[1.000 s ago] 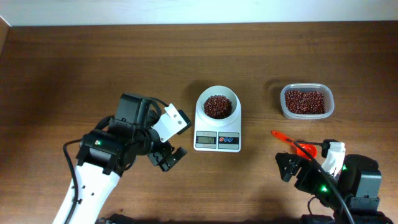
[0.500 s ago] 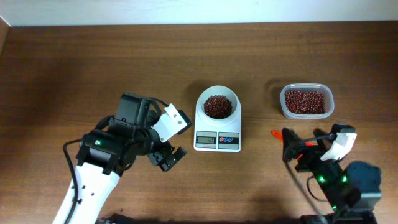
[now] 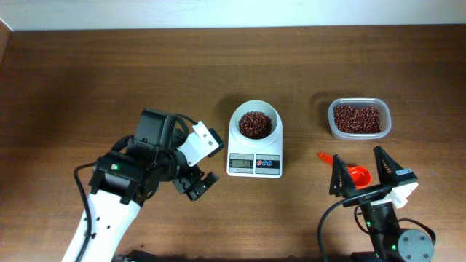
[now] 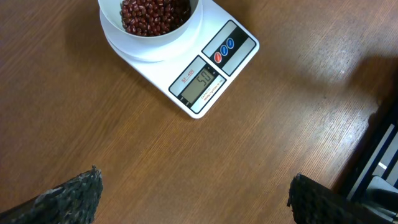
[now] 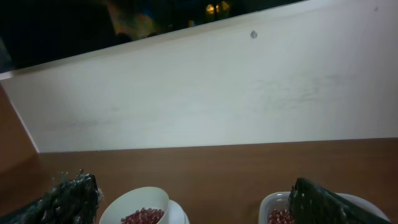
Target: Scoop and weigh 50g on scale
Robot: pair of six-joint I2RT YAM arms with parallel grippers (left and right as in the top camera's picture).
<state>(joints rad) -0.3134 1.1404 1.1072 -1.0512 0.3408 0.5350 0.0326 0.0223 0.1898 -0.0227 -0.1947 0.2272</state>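
The white scale (image 3: 255, 154) stands mid-table, its round bowl (image 3: 254, 122) holding a heap of red-brown beans (image 3: 254, 124). In the left wrist view the scale (image 4: 233, 59) has its grey display (image 4: 200, 84) lit, with digits that look like 50. My left gripper (image 3: 210, 163) hangs open to the left of the scale, nothing between its fingers (image 4: 74, 196). My right gripper (image 3: 362, 176) stands open at the front right, raised and facing the far wall. Its fingers (image 5: 314, 199) frame the bowl (image 5: 140, 202). The orange scoop (image 3: 351, 172) lies on the table below it.
A clear plastic container (image 3: 359, 118) of more beans sits at the right, behind the scoop; its rim (image 5: 273, 202) shows in the right wrist view. A pale wall (image 5: 217, 93) runs along the table's far edge.
My right gripper has swung up from near the scoop to a raised, forward-facing pose, still open. The scoop stays on the table. The left arm has not moved.
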